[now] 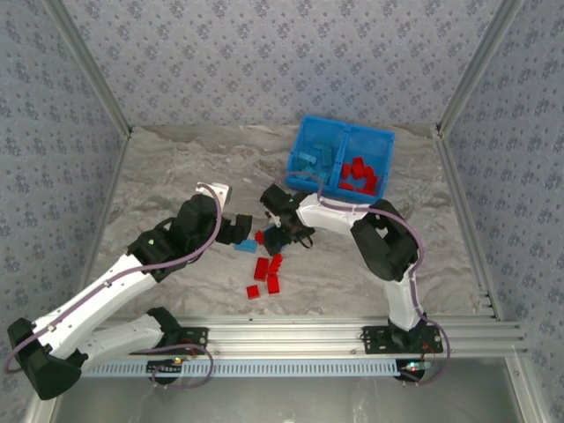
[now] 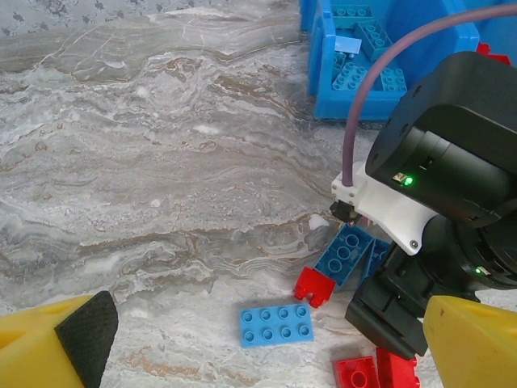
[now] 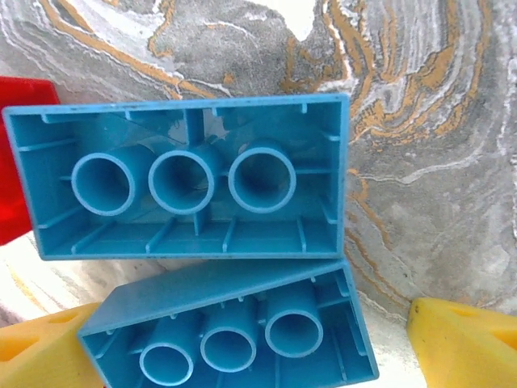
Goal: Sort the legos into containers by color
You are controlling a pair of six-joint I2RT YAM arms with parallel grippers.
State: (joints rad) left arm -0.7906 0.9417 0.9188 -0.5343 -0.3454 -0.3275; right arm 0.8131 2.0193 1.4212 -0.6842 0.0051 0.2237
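One light blue brick (image 3: 186, 186) showed its hollow side to my right wrist. A second blue brick (image 3: 234, 323) was tipped right against it. My right gripper (image 3: 242, 347) had its jaws wide apart, with one yellow finger on each side of that second brick. As far as I could tell, I was not squeezing it.

A small red brick (image 2: 313, 285) sat just beside those two. A flat blue brick (image 2: 276, 323) lay on the marble table (image 2: 161, 162) in front of my left gripper (image 2: 266, 352). Its jaws were wide apart too, with nothing in them. Near there, more red bricks (image 1: 267, 273) lay loose in a little bunch.

Farther back stood the blue bin (image 1: 352, 126). Its left compartment (image 1: 322, 137) held blue bricks and its right compartment (image 1: 370, 145) held red ones.

So I thought the job was partly done. Some bricks were sorted, and nothing looked to be in the wrong side. A few blue ones and a handful of red ones were left to pick up off the table.
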